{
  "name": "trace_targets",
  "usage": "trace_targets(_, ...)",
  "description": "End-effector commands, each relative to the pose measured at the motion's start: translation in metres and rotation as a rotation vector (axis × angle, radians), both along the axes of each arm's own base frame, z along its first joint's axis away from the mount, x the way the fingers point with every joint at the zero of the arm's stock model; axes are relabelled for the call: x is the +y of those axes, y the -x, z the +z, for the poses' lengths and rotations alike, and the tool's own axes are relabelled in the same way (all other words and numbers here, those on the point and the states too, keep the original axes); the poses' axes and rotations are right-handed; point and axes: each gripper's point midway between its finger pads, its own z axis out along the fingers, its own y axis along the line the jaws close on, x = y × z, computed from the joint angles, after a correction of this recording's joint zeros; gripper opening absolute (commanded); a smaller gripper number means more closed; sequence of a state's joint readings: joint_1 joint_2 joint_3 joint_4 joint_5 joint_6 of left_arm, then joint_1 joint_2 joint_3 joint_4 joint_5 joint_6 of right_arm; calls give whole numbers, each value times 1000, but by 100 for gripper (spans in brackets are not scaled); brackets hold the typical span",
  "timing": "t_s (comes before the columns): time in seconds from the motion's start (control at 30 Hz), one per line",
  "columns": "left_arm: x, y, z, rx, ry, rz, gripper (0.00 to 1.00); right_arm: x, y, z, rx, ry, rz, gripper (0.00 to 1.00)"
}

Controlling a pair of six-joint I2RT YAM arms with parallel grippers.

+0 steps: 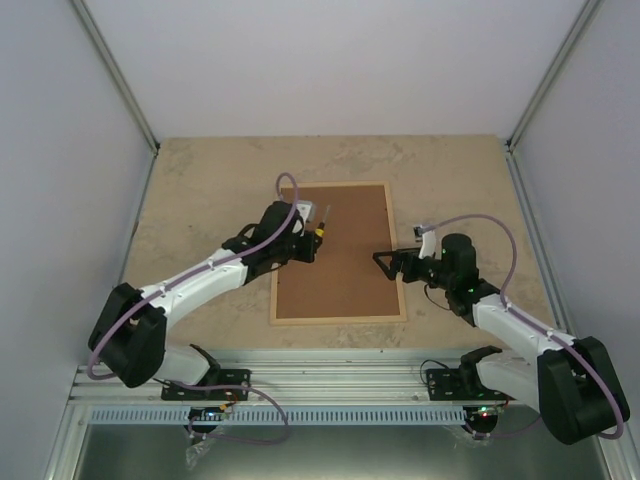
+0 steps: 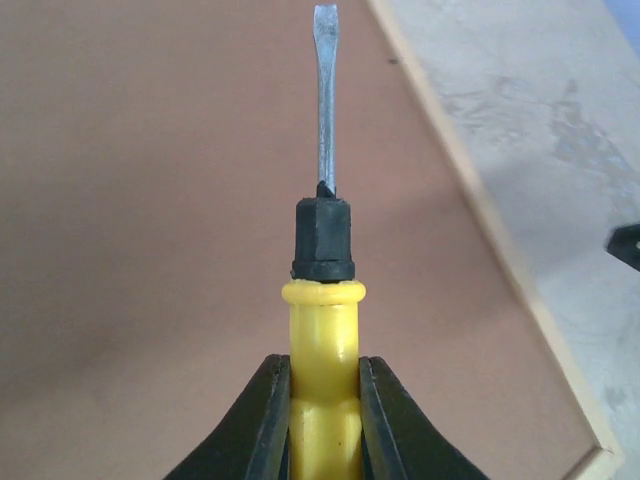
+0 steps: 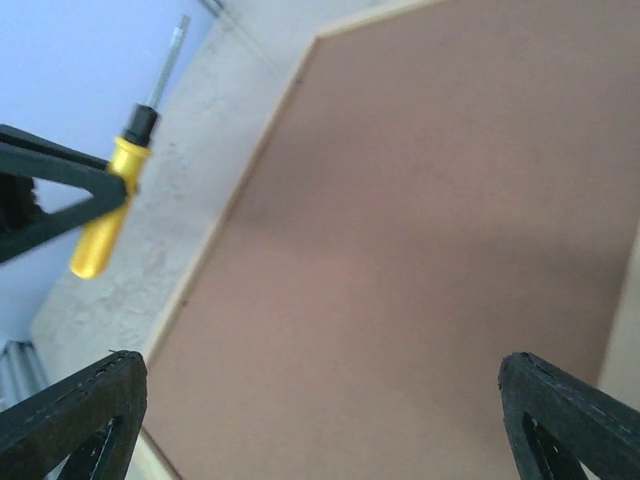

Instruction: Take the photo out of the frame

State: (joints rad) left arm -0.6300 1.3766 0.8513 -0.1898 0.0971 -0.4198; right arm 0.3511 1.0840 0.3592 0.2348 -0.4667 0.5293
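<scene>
The frame, thin pale wood, lies face down in the middle of the table. Its brown backing board fills it. The photo is hidden under the board. My left gripper is shut on a screwdriver with a yellow handle. It holds the blade above the board's far left part, pointing towards the frame's far edge. My right gripper is open and empty over the frame's right edge. In the right wrist view its fingers stand wide apart above the board.
The beige stone-patterned table top surrounds the frame. White walls and metal posts close in the left, back and right sides. The arm bases sit on a rail at the near edge.
</scene>
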Motion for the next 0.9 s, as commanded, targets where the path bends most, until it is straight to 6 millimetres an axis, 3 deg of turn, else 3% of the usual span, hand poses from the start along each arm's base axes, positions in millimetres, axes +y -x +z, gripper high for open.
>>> trace_targets(0.0, -34, 7, 13, -76, -18, -143, 0, 23, 0, 40, -45, -140, 97, 96)
trace_targets(0.3, -75, 31, 14, -156, -89, -296, 0, 43, -10, 59, 3, -278, 165, 92)
trace_targets(0.5, -96, 45, 23, -201, -64, -387, 0, 52, -19, 55, 56, -338, 171, 87)
trace_targets(0.87, -109, 48, 24, -240, -45, -437, 0, 70, -22, 46, 112, -389, 229, 68)
